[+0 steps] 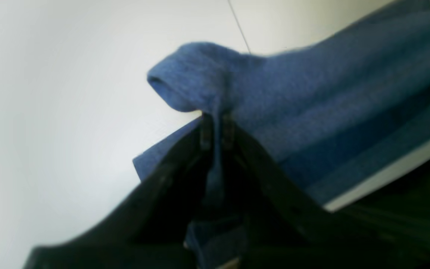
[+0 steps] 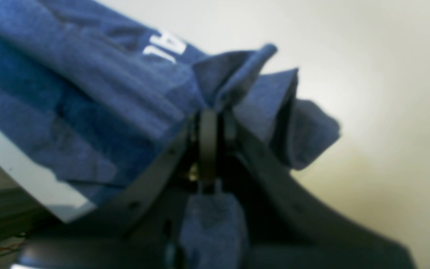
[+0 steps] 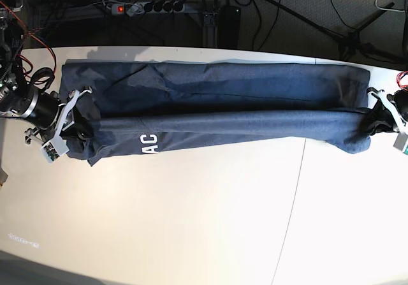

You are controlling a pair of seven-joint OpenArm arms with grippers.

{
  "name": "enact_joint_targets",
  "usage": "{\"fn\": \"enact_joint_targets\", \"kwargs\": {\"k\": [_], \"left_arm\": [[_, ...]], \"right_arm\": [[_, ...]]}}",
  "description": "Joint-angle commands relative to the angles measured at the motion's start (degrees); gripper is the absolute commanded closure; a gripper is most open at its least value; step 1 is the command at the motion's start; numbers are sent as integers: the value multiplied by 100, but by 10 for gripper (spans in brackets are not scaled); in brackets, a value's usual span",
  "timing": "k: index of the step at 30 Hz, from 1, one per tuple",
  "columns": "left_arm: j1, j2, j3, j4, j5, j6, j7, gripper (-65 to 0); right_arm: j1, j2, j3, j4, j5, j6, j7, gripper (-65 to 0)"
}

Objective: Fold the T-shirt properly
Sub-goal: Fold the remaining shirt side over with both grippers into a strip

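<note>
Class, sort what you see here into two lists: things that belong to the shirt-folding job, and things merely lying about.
Belongs to the job:
- slate-blue cotton T-shirt with white lettering
- left gripper, shut on the T-shirt
- right gripper, shut on the T-shirt
- white table

Lying about:
- grey power strip with red switch
- black floor cables

White table [image 3: 191,221]; power strip [image 3: 153,7], perhaps cables.

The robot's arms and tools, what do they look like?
Each tool has black fingers tapering to narrow tips, seen on the left tool and right tool. In the base view the right arm is a black cylinder with white brackets and red wires behind it.
</note>
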Motion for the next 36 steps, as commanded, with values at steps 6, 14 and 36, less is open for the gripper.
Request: {"fn": "enact_joint_targets", "kwargs": {"k": [6,14,36], "left_arm": [[26,-127,-83,201,-52,-6,-92,0],[42,-127,-83,201,-22,-6,-50,-21],[105,15,-83,199,105,-6,-511,-256]], "right_arm": [[-214,125,83,76,-15,310,87,0],[-562,-118,83,74,-66,304,92,0],[17,-1102,404,22,57,293,442,-254]]}}
